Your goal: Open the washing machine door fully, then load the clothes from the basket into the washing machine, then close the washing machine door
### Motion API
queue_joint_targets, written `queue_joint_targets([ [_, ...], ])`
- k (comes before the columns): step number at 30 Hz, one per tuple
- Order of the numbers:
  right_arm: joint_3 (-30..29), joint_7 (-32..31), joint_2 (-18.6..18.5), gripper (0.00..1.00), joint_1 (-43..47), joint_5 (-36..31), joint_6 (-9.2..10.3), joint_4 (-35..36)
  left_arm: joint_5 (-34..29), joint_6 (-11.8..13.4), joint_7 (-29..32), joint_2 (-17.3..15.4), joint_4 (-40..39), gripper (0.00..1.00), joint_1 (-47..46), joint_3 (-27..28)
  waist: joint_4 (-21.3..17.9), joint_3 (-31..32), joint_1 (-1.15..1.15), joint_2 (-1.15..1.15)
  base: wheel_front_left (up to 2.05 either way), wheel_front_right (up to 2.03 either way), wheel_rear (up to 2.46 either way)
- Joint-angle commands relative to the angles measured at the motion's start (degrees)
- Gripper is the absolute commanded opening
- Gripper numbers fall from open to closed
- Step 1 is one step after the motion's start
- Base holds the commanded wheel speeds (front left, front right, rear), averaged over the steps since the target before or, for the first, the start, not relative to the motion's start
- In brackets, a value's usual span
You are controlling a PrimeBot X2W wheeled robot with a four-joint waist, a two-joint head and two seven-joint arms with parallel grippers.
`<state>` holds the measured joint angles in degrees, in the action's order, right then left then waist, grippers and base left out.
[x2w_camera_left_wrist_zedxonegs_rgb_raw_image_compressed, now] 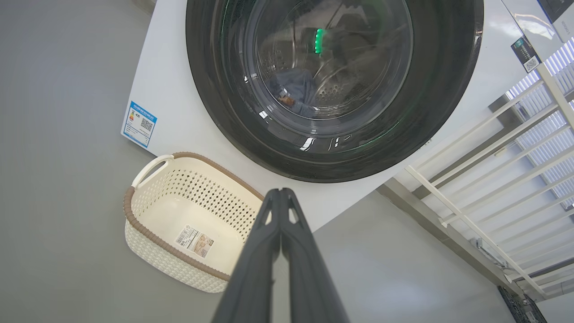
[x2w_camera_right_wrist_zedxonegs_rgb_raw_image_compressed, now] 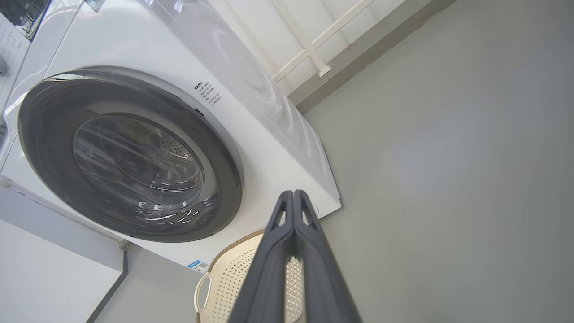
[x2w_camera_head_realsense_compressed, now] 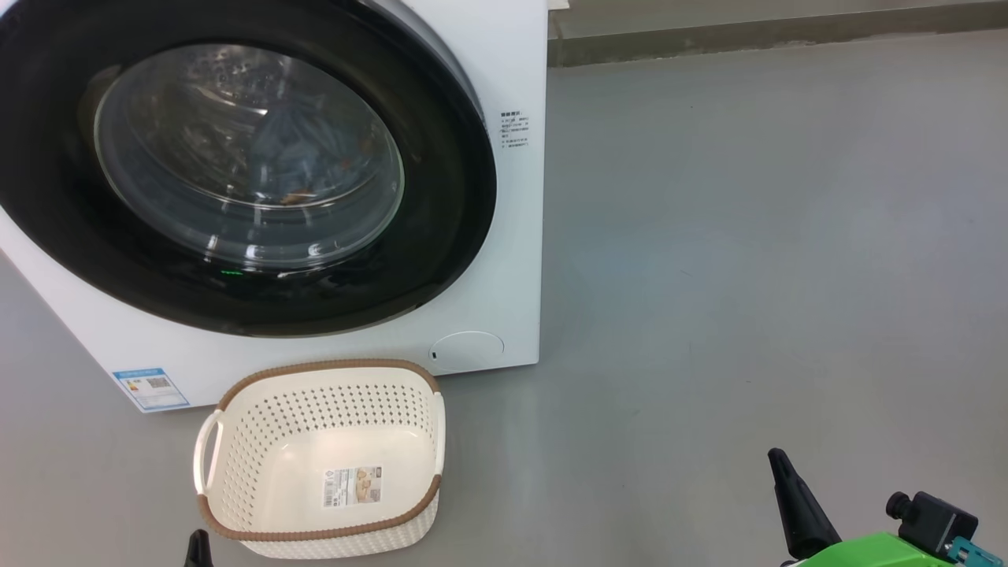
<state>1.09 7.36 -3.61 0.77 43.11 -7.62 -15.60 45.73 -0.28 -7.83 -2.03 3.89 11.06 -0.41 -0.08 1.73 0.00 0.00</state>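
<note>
1. The door [x2w_camera_head_realsense_compressed: 244, 157] looks shut flat on the washer [x2w_camera_head_realsense_compressed: 512, 71].
2. The clothes [x2w_camera_head_realsense_compressed: 307, 150] lie inside, seen through the glass, so I think loading is done.
3. The basket [x2w_camera_head_realsense_compressed: 331, 367] sits empty on the floor [x2w_camera_head_realsense_compressed: 748, 236], just beside the washer for easy reach.
4. The left gripper [x2w_camera_left_wrist_zedxonegs_rgb_raw_image_compressed: 281, 193] is pressed together, holding nothing, near the basket.
5. The right gripper [x2w_camera_right_wrist_zedxonegs_rgb_raw_image_compressed: 293, 194] is pressed together too, holding nothing, well apart from the door.

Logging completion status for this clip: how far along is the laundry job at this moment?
Looks finished. The clothes lie in the drum behind the washing machine door, which sits shut; the basket holds no clothes. In hand: nothing, the left tool and right tool are shut. Nothing appears left.
</note>
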Motion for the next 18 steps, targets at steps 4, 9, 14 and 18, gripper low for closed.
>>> queue_joint_targets([
  [4, -0.25, -1.01, -0.22, 0.00, -3.15, 4.43, 0.06, 1.48, 4.18, -1.03, 0.82, -1.29, 0.12, 0.00, -3.53, 1.06, 0.01, -0.14, 0.00, 0.00, 0.00, 0.00, 0.00],
  [9, -0.60, -1.68, -0.22, 0.00, -3.36, 6.96, 0.06, 1.49, 6.66, -1.37, 1.44, -1.39, 0.66, 0.00, -4.28, 1.21, 0.01, -0.23, 0.00, 0.00, 0.00, 0.00, 0.00],
  [14, -1.04, -2.51, -0.20, 0.00, -3.61, 10.11, 0.06, 1.50, 9.76, -1.80, 2.21, -1.50, 1.34, 0.00, -5.21, 1.42, 0.02, -0.36, 0.00, 0.00, 0.00, 0.00, 0.00],
  [18, -1.40, -3.18, -0.18, 0.00, -3.82, 12.62, 0.07, 1.51, 12.23, -2.14, 2.84, -1.59, 1.89, 0.00, -5.96, 1.60, 0.02, -0.46, 0.00, 0.00, 0.00, 0.00, 0.00],
])
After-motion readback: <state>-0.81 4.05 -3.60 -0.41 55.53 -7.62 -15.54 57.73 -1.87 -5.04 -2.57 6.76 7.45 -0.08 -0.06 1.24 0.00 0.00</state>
